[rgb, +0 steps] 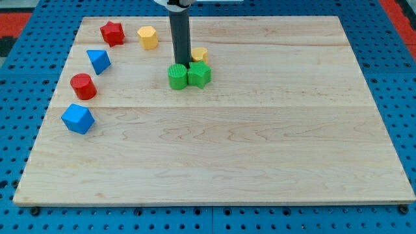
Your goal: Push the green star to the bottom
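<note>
Right, my tip point(180, 64) sits just above the two green blocks, at the seam between them, so it looks to be touching or almost touching both. The green star point(199, 74) is the one on the view's right of the pair; the ribbed green cylinder point(177, 77) presses against its left side. Both lie in the upper middle of the tabletop point(260, 149), well apart from the bottom edge where the star has to end up. There is no gripper on this rig (only the rod), so nothing spreads or pinches here; all I have is a push.

As I judge it, a straight push towards the view's bottom from this spot would drive both greens together, or split them and let the star slip off to the right. I would rather shift the tip a little to the view's right first, so it bears on the middle of the star's upper side, then push down slowly. The small yellow block point(199, 54) sits just above the star, so that sidestep has little room and I must not nudge it.

The path below the star looks free of blocks. The red star point(112, 32), yellow hexagon point(148, 37), two blue blocks point(99, 60) point(78, 118) and red cylinder point(83, 86) stay far off at the view's left.
</note>
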Available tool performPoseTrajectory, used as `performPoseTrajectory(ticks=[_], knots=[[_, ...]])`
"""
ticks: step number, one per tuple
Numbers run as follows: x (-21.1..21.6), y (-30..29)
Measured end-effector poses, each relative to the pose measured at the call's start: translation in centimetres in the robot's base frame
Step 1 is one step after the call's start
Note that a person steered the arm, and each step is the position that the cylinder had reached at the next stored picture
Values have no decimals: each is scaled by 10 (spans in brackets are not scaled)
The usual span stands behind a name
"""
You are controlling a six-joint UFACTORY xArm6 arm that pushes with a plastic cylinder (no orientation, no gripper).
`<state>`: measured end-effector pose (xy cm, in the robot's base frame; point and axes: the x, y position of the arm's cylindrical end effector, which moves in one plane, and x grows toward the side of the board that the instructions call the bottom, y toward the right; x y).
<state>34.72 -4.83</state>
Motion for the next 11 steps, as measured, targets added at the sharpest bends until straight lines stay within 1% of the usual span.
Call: performPoseTrajectory(ticks=[1,2,3,4,5,6,7,8,9,10,11], knots=[[9,71],[45,167],[46,101],[41,89],[8,86],[7,68],[30,51],[61,73],[78,50],[73,0],[115,3]])
